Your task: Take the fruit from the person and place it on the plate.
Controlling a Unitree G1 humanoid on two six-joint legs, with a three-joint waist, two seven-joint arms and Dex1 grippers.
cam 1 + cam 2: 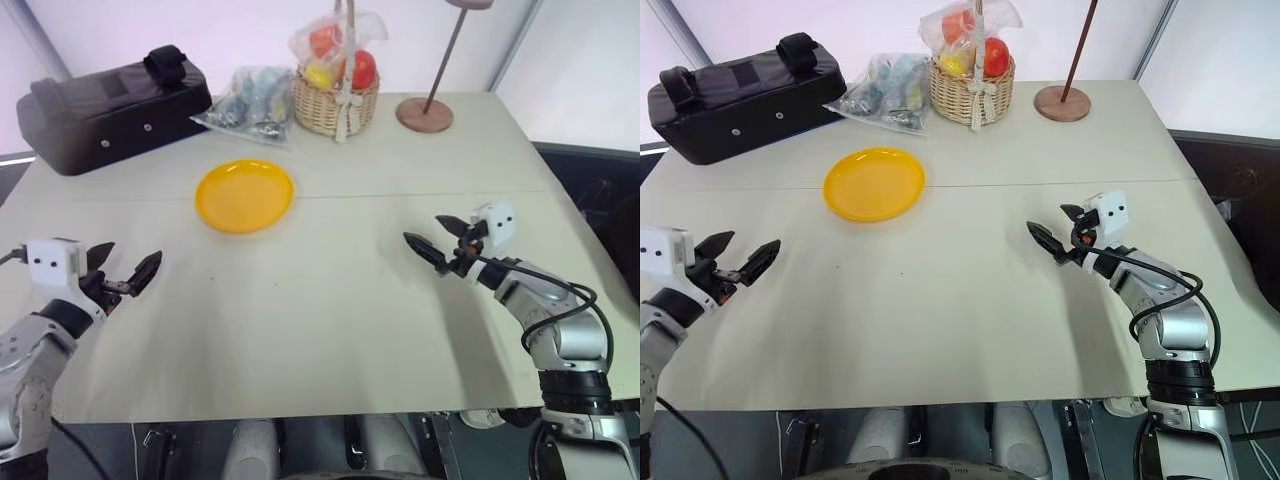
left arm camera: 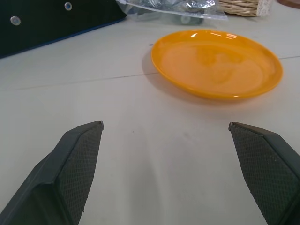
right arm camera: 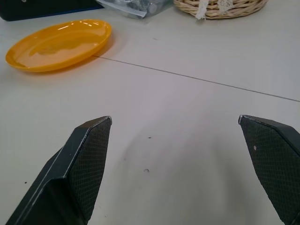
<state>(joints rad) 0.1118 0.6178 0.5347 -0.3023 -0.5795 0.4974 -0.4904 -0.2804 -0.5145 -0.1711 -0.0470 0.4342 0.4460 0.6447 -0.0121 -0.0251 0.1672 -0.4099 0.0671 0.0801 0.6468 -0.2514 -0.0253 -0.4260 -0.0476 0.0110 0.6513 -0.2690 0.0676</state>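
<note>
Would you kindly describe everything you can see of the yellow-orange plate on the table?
The plate is round, shallow and yellow-orange, glossy like plastic, with a low raised rim. It lies flat and empty on the pale table, just in front of a clear bag of items. Nothing rests in it or touches it but the table. Both grippers are well short of it.

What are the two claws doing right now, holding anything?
Left gripper: open, holding nothing, above the table.
Right gripper: open, holding nothing.
</note>
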